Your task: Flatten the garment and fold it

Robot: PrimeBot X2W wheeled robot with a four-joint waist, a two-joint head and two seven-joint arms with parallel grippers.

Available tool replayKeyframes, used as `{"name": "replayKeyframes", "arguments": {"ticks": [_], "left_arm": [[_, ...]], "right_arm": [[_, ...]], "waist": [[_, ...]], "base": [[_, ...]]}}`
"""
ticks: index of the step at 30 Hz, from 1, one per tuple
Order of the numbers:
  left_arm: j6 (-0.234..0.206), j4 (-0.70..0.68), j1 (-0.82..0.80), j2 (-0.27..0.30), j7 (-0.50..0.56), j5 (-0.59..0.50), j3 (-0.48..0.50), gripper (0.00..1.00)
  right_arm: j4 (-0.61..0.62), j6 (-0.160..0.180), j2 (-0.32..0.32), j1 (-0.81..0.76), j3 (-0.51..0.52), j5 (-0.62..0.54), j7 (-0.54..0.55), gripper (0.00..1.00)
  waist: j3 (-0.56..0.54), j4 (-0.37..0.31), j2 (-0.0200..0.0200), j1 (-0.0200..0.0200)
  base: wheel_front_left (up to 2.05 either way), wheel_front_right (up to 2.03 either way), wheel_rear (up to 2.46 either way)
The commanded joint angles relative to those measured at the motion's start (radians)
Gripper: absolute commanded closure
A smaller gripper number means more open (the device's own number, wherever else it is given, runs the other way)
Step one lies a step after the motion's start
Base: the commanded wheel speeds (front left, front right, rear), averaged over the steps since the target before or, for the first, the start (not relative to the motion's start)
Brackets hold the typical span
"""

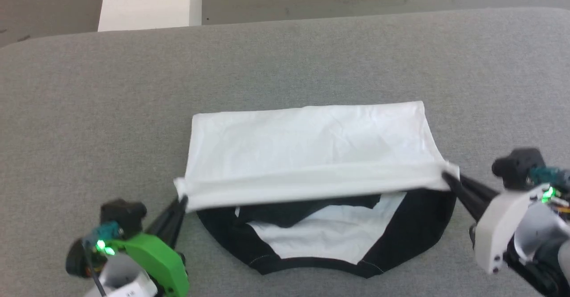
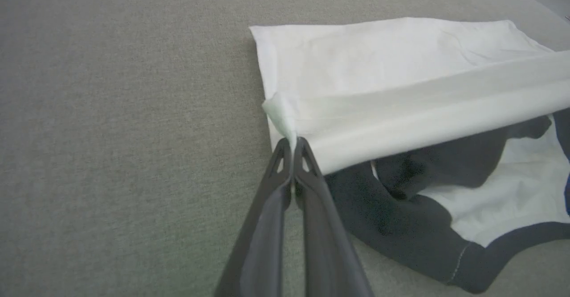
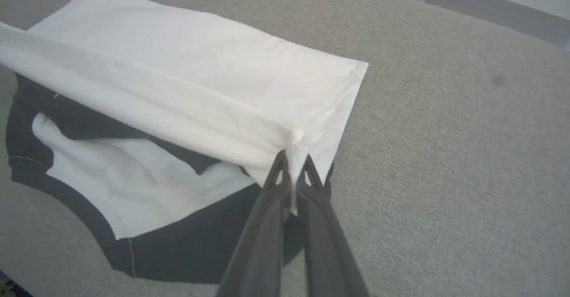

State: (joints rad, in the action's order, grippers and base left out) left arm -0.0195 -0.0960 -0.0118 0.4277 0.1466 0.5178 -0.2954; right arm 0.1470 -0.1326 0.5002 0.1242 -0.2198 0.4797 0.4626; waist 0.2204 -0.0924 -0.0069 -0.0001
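left gripper (image 1: 182, 200), near the table's front left corner, is clamped on one end of a raised white band of cloth. right gripper (image 1: 446, 177), toward the table's right edge, is clamped on the other end.

grey padded table (image 1: 285, 56) carries everything. garment (image 1: 311, 150) lies mid-table, nearer the front edge. its white body is flat toward the far edge, the white band (image 1: 311, 182) is stretched between the grippers, and the black sleeves (image 1: 414, 225) are bunched beneath, toward the front.

likely risks: the thin cloth could slip from either pinch, uneven travel could skew the fold, and the rumpled sleeves could get trapped as creases.
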Motion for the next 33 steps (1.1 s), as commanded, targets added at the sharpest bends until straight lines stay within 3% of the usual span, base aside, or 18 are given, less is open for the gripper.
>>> {"name": "replayKeyframes", "arguments": {"ticks": [1, 9, 17, 18, 19, 20, 21, 27, 33], "left_arm": [[0.003, 0.009, 0.027, -0.009, -0.005, 0.007, -0.010, 1.00], [0.038, 0.096, 0.081, -0.024, 0.004, 0.009, -0.081, 1.00], [0.055, 0.195, 0.057, -0.051, 0.000, -0.015, -0.137, 1.00], [0.053, 0.207, 0.056, -0.054, 0.000, -0.013, -0.137, 0.92], [0.051, 0.215, 0.056, -0.055, 0.001, -0.013, -0.138, 0.52], [0.048, 0.223, 0.058, -0.059, 0.004, -0.007, -0.138, 0.00], [0.045, 0.226, 0.060, -0.062, 0.006, -0.004, -0.138, 0.00], [0.000, 0.200, 0.104, -0.078, -0.031, 0.021, -0.103, 0.00], [-0.054, 0.130, 0.119, -0.089, -0.202, -0.011, -0.037, 0.00]], "right_arm": [[0.013, 0.002, -0.005, -0.031, 0.014, -0.020, 0.018, 1.00], [-0.010, 0.002, -0.005, -0.105, 0.014, -0.104, 0.085, 1.00], [-0.081, 0.002, -0.022, -0.115, -0.052, -0.107, 0.097, 1.00], [-0.091, 0.002, -0.024, -0.116, -0.055, -0.103, 0.101, 1.00], [-0.097, 0.002, -0.025, -0.117, -0.056, -0.102, 0.101, 0.82], [-0.102, 0.002, -0.023, -0.120, -0.058, -0.103, 0.100, 0.47], [-0.108, 0.002, -0.023, -0.125, -0.054, -0.103, 0.102, 0.00], [-0.102, 0.002, -0.045, -0.165, 0.004, -0.108, 0.078, 0.00], [-0.040, 0.002, -0.136, -0.235, 0.143, -0.128, 0.002, 0.00]], "waist": [[-0.003, 0.003, 0.0069, 0.0001], [-0.001, 0.009, 0.0069, 0.0001], [0.004, 0.022, 0.0069, 0.0001], [0.002, 0.023, 0.0069, 0.0001], [-0.001, 0.023, 0.0069, 0.0001], [-0.007, 0.024, 0.0069, 0.0001], [-0.012, 0.024, 0.0069, 0.0001], [-0.054, 0.026, 0.0069, 0.0001], [-0.083, 0.050, 0.0069, 0.0001]], "base": [[0.00, 0.00, 0.00], [0.00, 0.00, 0.00], [0.00, 0.00, 0.00], [0.00, 0.00, 0.00], [0.00, 0.00, 0.00], [0.00, 0.00, 0.00], [0.00, 0.00, 0.00], [0.00, 0.00, 0.00], [0.00, 0.00, 0.00]]}}
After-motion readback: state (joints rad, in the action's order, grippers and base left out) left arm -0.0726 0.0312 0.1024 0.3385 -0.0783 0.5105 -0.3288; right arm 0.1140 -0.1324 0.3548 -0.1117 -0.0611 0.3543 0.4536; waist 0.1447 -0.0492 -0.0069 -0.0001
